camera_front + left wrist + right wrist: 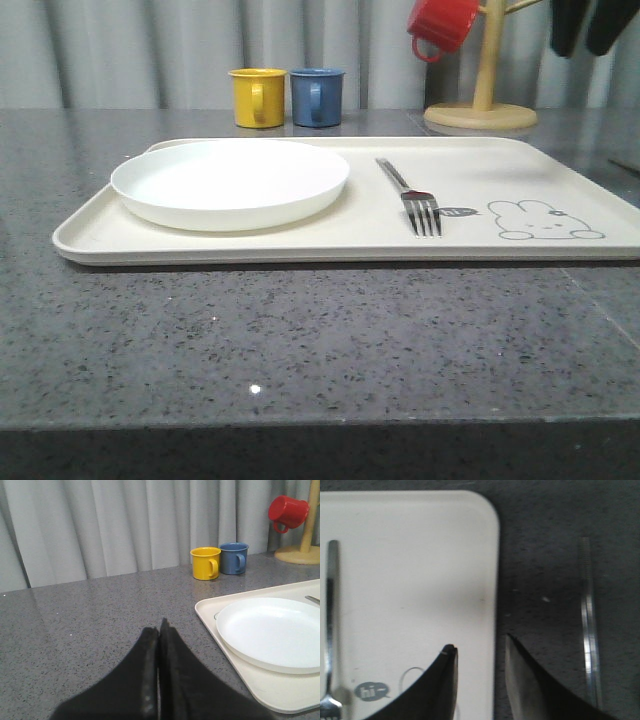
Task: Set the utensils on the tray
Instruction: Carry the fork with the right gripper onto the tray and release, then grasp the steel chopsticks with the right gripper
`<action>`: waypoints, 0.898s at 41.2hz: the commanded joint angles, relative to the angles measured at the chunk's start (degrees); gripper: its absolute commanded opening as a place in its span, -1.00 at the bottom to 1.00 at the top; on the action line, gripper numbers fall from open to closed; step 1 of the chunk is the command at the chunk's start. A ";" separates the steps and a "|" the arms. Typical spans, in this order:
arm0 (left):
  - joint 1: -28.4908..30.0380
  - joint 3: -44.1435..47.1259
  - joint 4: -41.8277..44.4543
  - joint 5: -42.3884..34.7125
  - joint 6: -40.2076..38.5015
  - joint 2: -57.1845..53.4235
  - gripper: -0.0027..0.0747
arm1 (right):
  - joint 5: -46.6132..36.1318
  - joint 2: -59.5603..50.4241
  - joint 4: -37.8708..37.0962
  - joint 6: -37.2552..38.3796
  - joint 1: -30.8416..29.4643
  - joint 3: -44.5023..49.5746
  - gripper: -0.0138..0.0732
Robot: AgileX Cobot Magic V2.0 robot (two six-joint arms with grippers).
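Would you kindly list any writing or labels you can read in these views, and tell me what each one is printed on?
"hi-": in a small grey speech bubble printed on the cream tray, beside the fork.
In the front view the same bubble sits next to the rabbit drawing, too small to read there.
No readable text on the mugs or plate.

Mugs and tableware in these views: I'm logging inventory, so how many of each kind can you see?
Mugs: 3 (yellow mug, blue mug, red mug)
Plates: 1 (white plate)
Forks: 1 (fork)
Trays: 1 (tray)
Slim steel sticks beside the tray: 1 (steel stick)
Total: 7
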 commanded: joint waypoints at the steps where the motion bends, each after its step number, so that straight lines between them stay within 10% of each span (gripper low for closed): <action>1: -0.34 -1.59 -0.46 -4.83 -0.43 0.43 -0.96 | 0.87 -3.64 0.02 -5.27 -4.16 -1.39 -0.05; 16: -0.34 -1.59 -0.46 -4.83 -0.43 0.43 -0.96 | 0.32 -3.64 4.56 -18.18 -16.99 8.71 0.10; 37: -0.34 -1.59 -0.46 -4.83 -0.43 0.43 -0.96 | -6.06 -0.19 7.64 -20.56 -18.10 15.07 0.11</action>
